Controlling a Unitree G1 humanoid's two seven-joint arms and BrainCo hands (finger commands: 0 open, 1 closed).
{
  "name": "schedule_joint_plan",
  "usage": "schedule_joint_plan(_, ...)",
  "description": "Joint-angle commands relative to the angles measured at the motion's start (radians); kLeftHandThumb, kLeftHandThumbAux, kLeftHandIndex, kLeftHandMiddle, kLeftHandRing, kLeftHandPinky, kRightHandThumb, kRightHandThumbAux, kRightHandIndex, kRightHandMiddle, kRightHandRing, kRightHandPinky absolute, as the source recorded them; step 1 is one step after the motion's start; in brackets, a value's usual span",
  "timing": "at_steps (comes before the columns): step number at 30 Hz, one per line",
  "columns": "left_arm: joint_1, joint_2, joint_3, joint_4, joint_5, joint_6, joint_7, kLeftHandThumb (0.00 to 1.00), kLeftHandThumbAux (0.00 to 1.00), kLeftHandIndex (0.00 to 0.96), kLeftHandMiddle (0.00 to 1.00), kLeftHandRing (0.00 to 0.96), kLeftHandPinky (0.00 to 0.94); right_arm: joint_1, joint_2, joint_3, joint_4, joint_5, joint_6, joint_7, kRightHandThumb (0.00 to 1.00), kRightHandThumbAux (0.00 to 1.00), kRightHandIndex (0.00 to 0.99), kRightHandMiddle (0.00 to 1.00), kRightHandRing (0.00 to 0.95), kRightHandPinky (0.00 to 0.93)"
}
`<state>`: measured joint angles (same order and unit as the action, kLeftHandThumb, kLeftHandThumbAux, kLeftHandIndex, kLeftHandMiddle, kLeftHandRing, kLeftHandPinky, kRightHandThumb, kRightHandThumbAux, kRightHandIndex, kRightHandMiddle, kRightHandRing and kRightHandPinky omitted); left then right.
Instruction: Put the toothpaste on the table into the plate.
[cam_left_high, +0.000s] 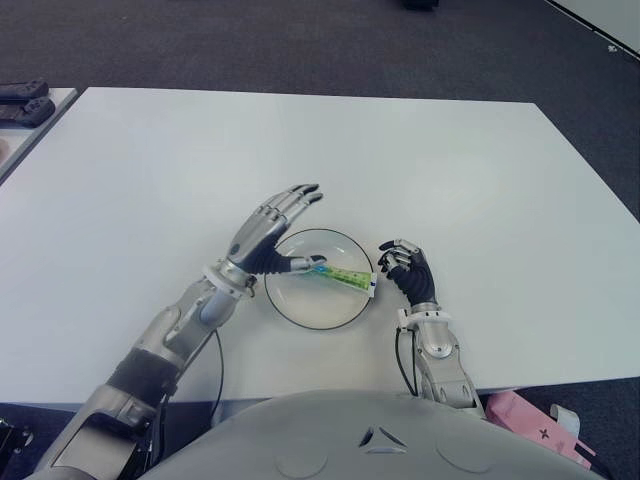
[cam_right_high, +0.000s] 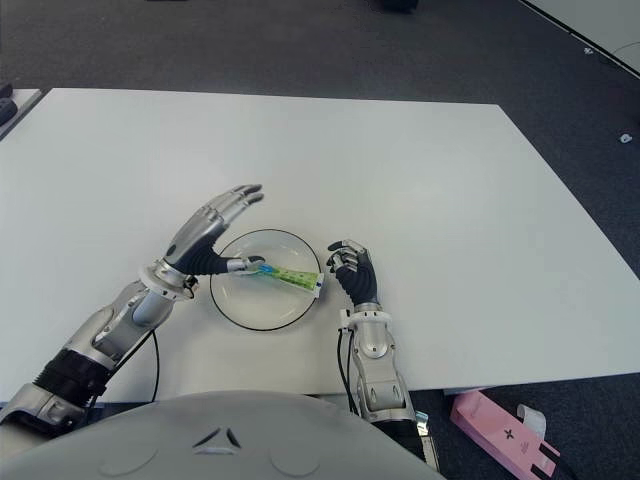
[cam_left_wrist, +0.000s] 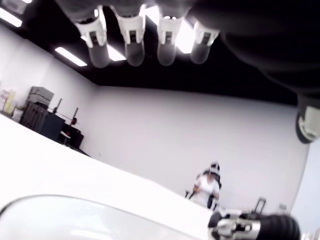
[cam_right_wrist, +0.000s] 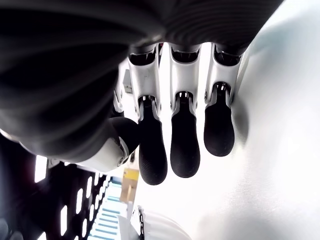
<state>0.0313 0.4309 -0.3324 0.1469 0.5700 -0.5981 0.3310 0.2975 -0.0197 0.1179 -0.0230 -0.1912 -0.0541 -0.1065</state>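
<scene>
Toothpaste (cam_left_high: 343, 277) lies in plate (cam_left_high: 300, 311), tube running from centre toward 3 o'clock rim, cap end touching left thumb. Left robot hand (cam_left_high: 268, 236) over plate's 10 o'clock edge, fingers spread wide, holding nothing. Right robot hand (cam_left_high: 407, 268) just beside plate at 3 o'clock, fingers curled, empty. White surface (cam_left_high: 450, 170) carries plate.

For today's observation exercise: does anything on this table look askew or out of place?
Slightly. The green toothpaste tube lies in the clear round plate, but its white end overhangs the rim beside the curled right hand. The open left hand has its thumb at the tube's blue end.
</scene>
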Motion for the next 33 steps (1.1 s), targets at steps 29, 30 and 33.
schedule_joint_plan(29, 0.114, -0.354, 0.387, 0.175, -0.657, 0.055, -0.156, 0.715, 0.721, 0.426, 0.442, 0.408, 0.419, -0.041, 0.0, -0.008, 0.06, 0.0, 0.016, 0.0, 0.707, 0.728, 0.432, 0.633, 0.631, 0.635)
schedule_joint_plan(30, 0.111, -0.358, 0.391, 0.179, -0.66, 0.054, -0.16, 0.717, 0.721, 0.426, 0.445, 0.412, 0.421, -0.043, 0.0, -0.009, 0.063, 0.0, 0.015, 0.0, 0.707, 0.728, 0.432, 0.634, 0.631, 0.637)
schedule_joint_plan(33, 0.108, -0.369, 0.404, 0.189, -0.661, 0.054, -0.168, 0.719, 0.72, 0.427, 0.453, 0.421, 0.428, -0.051, 0.001, -0.011, 0.071, -0.001, 0.014, -0.001, 0.707, 0.728, 0.432, 0.637, 0.634, 0.639)
